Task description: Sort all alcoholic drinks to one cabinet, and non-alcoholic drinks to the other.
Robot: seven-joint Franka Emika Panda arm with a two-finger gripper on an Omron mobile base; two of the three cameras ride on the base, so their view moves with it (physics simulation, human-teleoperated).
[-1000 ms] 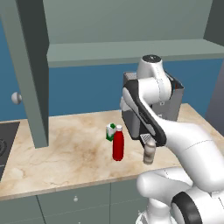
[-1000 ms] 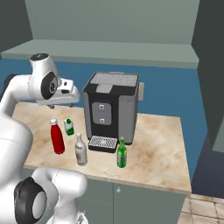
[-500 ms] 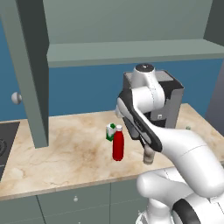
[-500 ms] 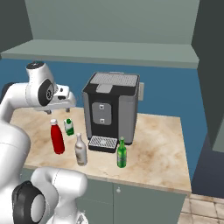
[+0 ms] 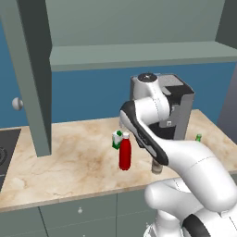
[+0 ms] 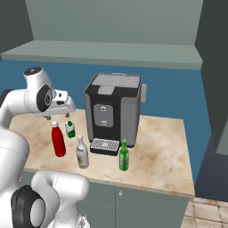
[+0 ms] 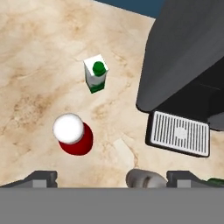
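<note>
My gripper (image 6: 57,115) hangs open and empty above the counter, over the gap between the red bottle and the pale grey-beige bottle. In the hand view my gripper (image 7: 113,179) has its fingertips (image 7: 42,176) wide apart. The red bottle (image 7: 72,134) with its white cap stands upright just left of centre, and the green-and-white carton (image 7: 95,75) stands beyond it. The pale bottle (image 7: 144,178) pokes up between the tips. From the right base I see the red bottle (image 6: 58,140), carton (image 6: 70,129), pale bottle (image 6: 81,153) and slim green bottle (image 6: 124,156).
A dark coffee machine (image 6: 114,111) with a drip tray (image 7: 179,133) stands right of the bottles. The wall cabinet's open door (image 5: 32,69) hangs at the left, its shelf (image 5: 139,53) above the counter. Another open door (image 6: 213,67) is at the right. A stove edge (image 5: 4,152) is at the far left.
The hand has come lower and a little toward the bottles. Its jaws stayed wide. The bottles and carton have not moved.
</note>
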